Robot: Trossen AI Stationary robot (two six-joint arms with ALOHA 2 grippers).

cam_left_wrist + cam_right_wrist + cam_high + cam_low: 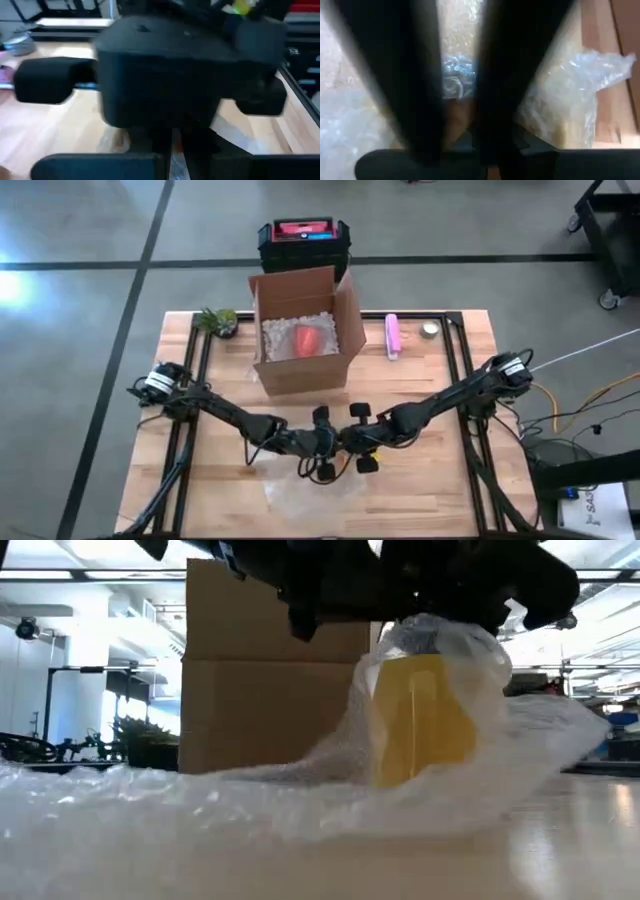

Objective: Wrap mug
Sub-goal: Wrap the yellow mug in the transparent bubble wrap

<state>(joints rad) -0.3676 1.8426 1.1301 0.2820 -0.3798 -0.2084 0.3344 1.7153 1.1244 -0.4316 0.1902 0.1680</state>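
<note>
We are bunching bubble wrap [330, 775] over yellow mug [425, 720] for covering; left tool [322, 442] and right tool [352, 442] meeting above it, grip state unclear.

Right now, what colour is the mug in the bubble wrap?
Yellow; the mug shows best in the low view.

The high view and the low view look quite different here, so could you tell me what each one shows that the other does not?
Only the high view shows the pink bottle, the red object inside the box, and both arms meeting at the front of the table. Only the low view shows the yellow mug draped in bubble wrap. Both show the cardboard box.
</note>
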